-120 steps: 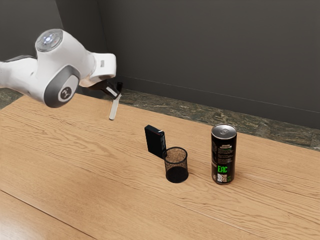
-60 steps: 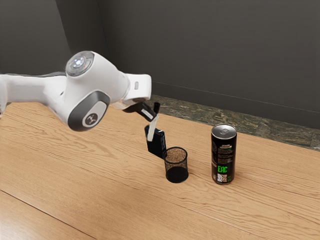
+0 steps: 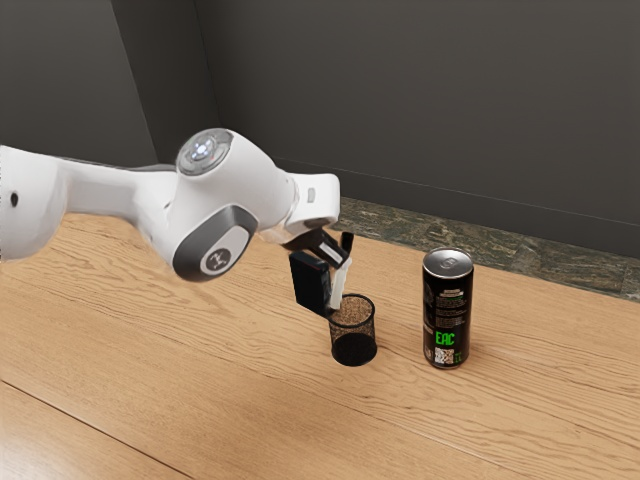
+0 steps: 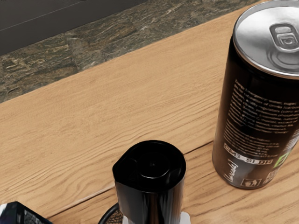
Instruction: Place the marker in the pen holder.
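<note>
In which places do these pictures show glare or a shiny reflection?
Exterior view: pale glare on the brown wooden table, toward its lower left corner; wrist view: bright reflections on the round silver can lid, fainter highlights on the glossy black marker end.

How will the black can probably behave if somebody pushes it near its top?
The can stands upright, tall and narrow, so it may tip. Being round, it could then roll across the flat table.

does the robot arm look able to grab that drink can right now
Probably not: its gripper is shut on the marker and would likely have to let go first, though the can stands upright and uncovered.
</note>
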Robot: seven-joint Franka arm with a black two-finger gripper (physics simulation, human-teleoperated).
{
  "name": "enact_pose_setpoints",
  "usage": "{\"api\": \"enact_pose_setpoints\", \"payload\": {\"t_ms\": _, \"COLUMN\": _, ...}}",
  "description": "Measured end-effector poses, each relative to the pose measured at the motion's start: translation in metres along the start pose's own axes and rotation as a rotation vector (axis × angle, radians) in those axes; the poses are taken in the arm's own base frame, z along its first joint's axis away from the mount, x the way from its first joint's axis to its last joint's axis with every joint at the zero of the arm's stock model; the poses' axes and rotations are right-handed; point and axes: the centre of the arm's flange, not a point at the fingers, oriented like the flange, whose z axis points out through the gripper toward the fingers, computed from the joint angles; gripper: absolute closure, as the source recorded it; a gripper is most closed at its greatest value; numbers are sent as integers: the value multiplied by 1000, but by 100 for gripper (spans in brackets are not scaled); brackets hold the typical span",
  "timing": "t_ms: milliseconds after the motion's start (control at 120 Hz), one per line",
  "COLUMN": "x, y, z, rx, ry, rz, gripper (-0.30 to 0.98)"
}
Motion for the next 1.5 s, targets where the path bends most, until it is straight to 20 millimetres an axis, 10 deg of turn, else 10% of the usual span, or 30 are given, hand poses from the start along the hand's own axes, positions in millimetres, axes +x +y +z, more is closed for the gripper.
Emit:
{"api": "enact_pose_setpoints", "payload": {"t_ms": 683, "x": 9, "y": -15, "z": 44, "rx": -10, "ry": -22, "rz": -43, "gripper": 78}}
{"api": "enact_pose_setpoints", "payload": {"t_ms": 1050, "x": 5, "y": -43, "z": 42, "rx": 23, "ry": -28, "rz": -95, "gripper": 16}}
{"api": "enact_pose_setpoints", "payload": {"t_ms": 1325, "x": 73, "y": -208, "z": -76, "rx": 131, "ry": -147, "rz": -427, "gripper": 5}}
{"api": "enact_pose_setpoints", "payload": {"t_ms": 1500, "x": 68, "y": -244, "z": -148, "rx": 151, "ry": -321, "rz": -496, "gripper": 2}}
